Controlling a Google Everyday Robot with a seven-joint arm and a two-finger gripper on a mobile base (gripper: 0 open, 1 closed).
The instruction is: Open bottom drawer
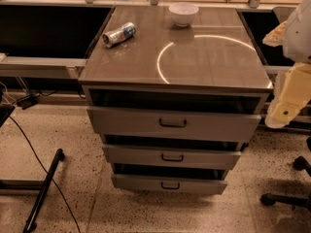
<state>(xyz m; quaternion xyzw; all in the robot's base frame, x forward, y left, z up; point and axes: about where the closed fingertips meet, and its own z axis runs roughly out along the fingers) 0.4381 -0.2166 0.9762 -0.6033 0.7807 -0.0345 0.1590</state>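
A grey metal cabinet (177, 57) holds three drawers, each pulled out a little with a dark gap above it. The bottom drawer (131, 182) has the narrowest front panel and a small black bracket handle (170, 185) at its centre. The mid-sized drawer (136, 156) and the widest top drawer (126, 122) sit above it. My arm, white and cream, enters at the right edge. My gripper (284, 111) hangs beside the cabinet's upper right corner, higher than the top drawer, well above and to the right of the bottom drawer's handle and not touching any drawer.
On the cabinet top lie a crushed can (118, 34) at the back left and a white bowl (183, 13) at the back. A black stand leg and cable (43, 188) cross the speckled floor at left. Chair castors (282, 198) stand at the right.
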